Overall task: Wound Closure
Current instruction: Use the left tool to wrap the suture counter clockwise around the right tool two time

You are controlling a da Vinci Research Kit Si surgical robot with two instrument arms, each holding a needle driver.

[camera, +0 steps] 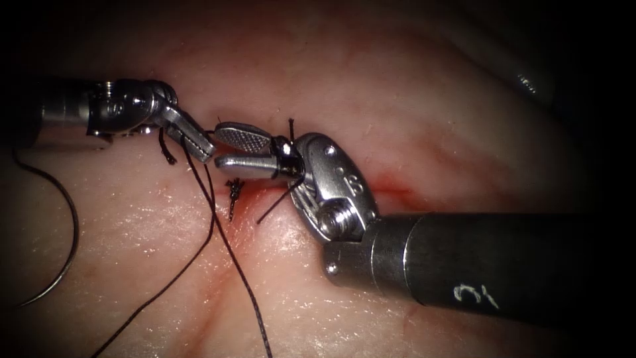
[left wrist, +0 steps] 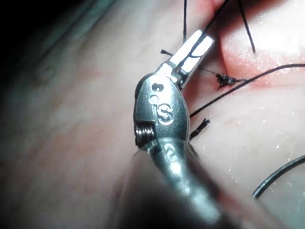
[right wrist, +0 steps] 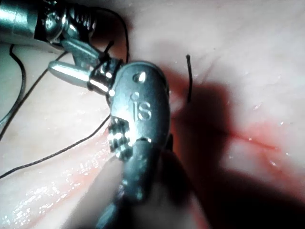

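Thread (camera: pixel 225 242) in the left jaws, needle lying free on the tissue.

Nearest, two limp dark strands trail across the wet, glistening tissue (camera: pixel 371 86). The curved needle (camera: pixel 69 232) rests flat on the surface well left of the cut (camera: pixel 391 192), outside the tissue and held by neither tool. The right tool (camera: pixel 222 149) has its jaws slightly parted and empty, with thread wound round their base. A knot (camera: pixel 233 191) sits on the cut just below them. Beyond, the left tool (camera: pixel 202 147) is clamped on the thread. The thread looks fine, soft and slippery, so I would grip it squarely; the stiff needle seems best taken on its body, not its point. The tissue looks soft and yielding, smeared with red fluid (camera: pixel 397 189), and the tools are nearly tip to tip, leaving little room.
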